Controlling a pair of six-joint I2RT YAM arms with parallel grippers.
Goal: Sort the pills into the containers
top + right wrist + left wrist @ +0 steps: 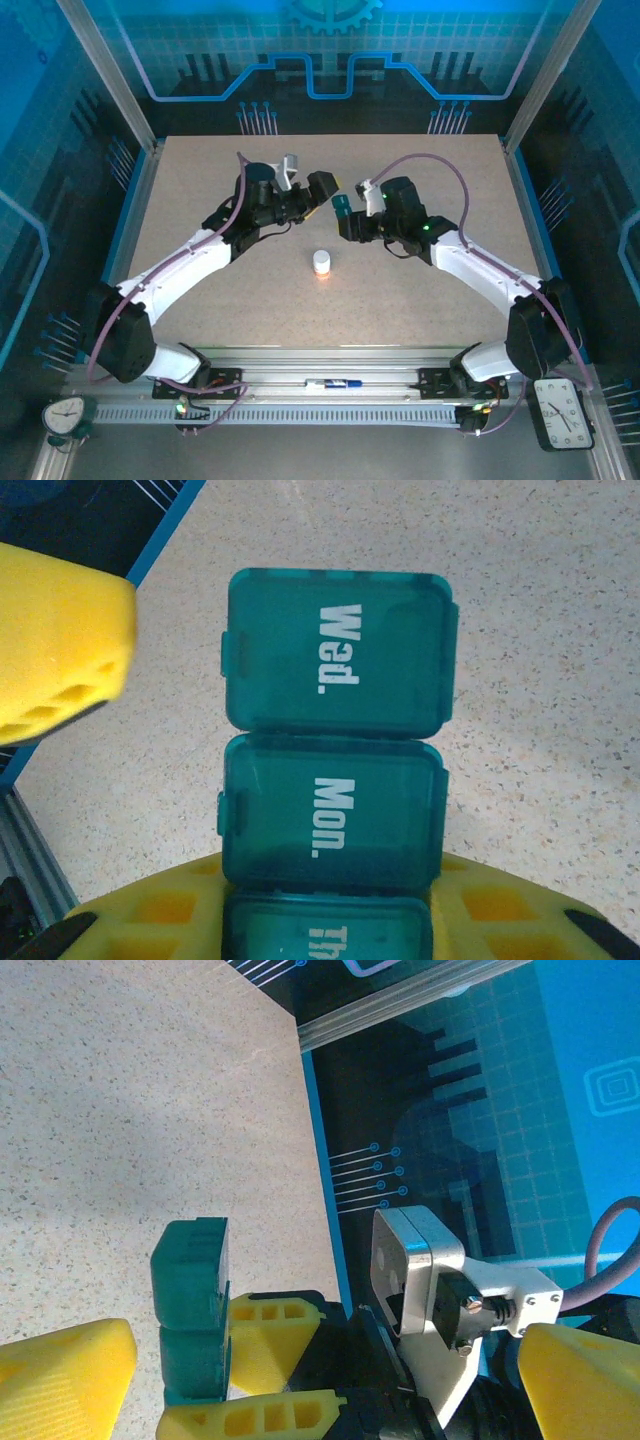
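Teal pill box (335, 750), lids shut, clamped at one end by right gripper (347, 216), above surface (400, 300). Long axis points approx. 11 o'clock, just past left gripper (316, 196), wide open, empty, just beside.

Small dark teal translucent pill box (335, 770), a short strip of square compartments, lids shut, white labels Wed., Mon. and a cut-off Th, lifted off the table (420, 300), just right of centre, toward the far side
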